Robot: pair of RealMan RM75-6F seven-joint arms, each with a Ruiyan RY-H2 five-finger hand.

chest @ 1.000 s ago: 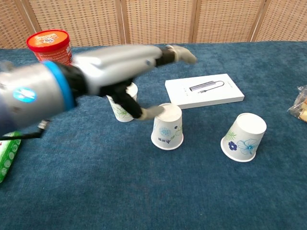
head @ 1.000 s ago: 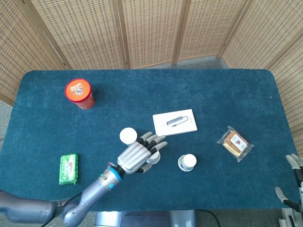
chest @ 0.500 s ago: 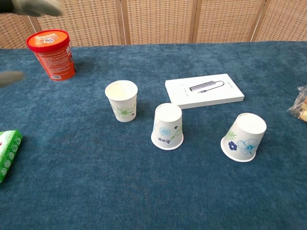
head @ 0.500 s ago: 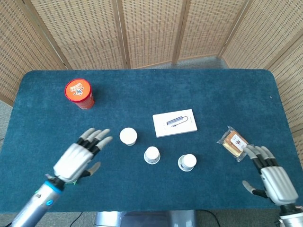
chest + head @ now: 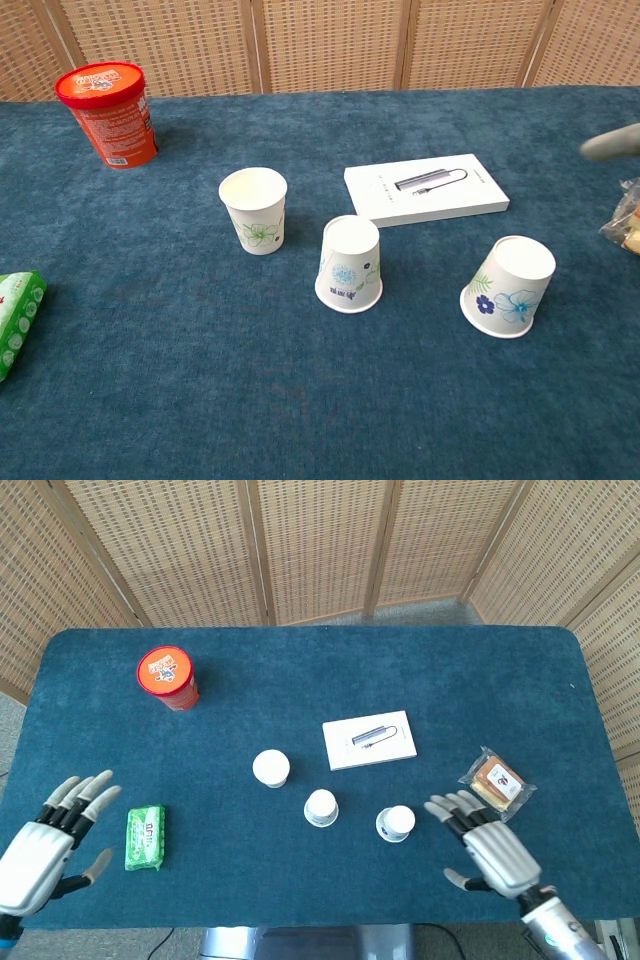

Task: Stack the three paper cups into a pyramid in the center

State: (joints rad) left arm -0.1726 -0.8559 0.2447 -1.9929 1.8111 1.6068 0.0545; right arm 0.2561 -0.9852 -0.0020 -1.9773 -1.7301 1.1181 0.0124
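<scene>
Three white paper cups with flower prints stand apart in a loose row on the blue table. The left cup stands mouth up. The middle cup and the right cup stand upside down. My left hand hovers open at the table's near left edge, beside the green packet. My right hand is open with spread fingers just right of the right cup, not touching it; the chest view catches only one blurred fingertip.
A white box with a cable picture lies behind the cups. A red tub stands at the back left. A green packet lies front left, and a wrapped snack at the right.
My left hand has pulled back from the middle cup to the table's near left edge. My right hand has come in from the right edge toward the right cup. The cups have not moved.
</scene>
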